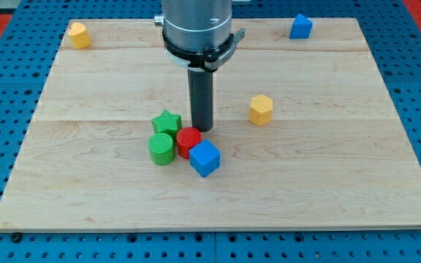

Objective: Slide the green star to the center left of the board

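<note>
Camera view: a wooden surface [327,183] on a blue pegboard, with my rod coming down from the view's top.
Landmark: the red cylinder [188,141], in the cluster near the surface's middle.
Green star [167,122]: just up and to the view's left of the red cylinder, touching or nearly so.
Green cylinder [161,148]: against the red cylinder's left side.
Blue cube [205,158]: touching it at lower right.
My tip [202,129]: just above the red cylinder, right beside the green star's right edge.
Yellow block [261,109]: well to the right of the red cylinder.
Yellow corner block [79,35]: far up-left.
Blue corner block [301,26]: far up-right.
Fingers: none on this rod, nothing grasped.
</note>
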Available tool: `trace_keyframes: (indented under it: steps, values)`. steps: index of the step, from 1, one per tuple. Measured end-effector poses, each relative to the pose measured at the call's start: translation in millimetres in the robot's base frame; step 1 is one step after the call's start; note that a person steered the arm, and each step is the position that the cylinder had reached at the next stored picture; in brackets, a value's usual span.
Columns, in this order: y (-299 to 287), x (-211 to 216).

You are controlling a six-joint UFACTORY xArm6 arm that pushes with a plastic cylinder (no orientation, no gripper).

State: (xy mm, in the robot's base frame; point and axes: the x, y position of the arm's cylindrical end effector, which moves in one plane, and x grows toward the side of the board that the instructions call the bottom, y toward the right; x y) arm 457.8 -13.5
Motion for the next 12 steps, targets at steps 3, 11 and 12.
trace_keyframes:
  steps: [3, 11, 12]
  values:
    - [-11, 6]
    - [-114, -41]
    - [-150, -55]
